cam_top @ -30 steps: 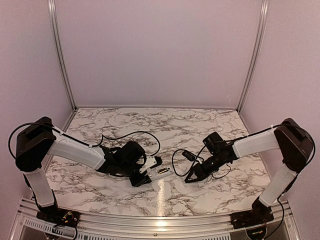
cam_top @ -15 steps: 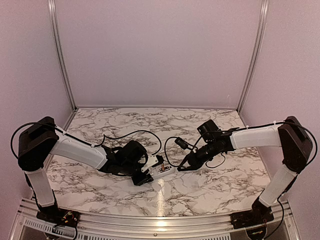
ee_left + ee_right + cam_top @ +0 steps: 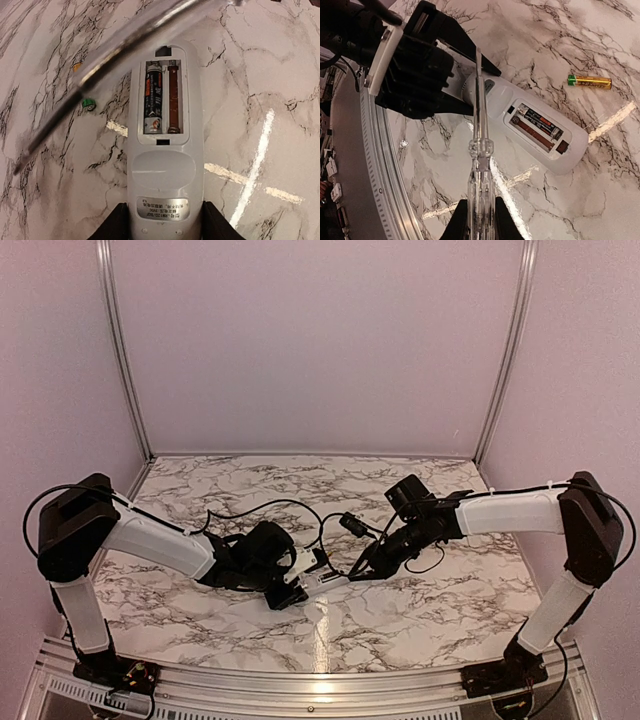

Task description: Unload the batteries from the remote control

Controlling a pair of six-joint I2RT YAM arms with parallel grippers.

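The remote control (image 3: 165,170), clenched endwise in the left jaws, faces compartment-up, one battery (image 3: 153,102) lengthwise inside, while the right jaws grasp a clear tool (image 3: 479,125) angled across it.

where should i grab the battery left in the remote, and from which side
The battery lies sunk in one bay of the remote control, tight against the compartment wall. The neighbouring bay is empty, so probably come from above on that side and lever under its barrel with the right gripper's clear tool; a plain pinch across it looks blocked.
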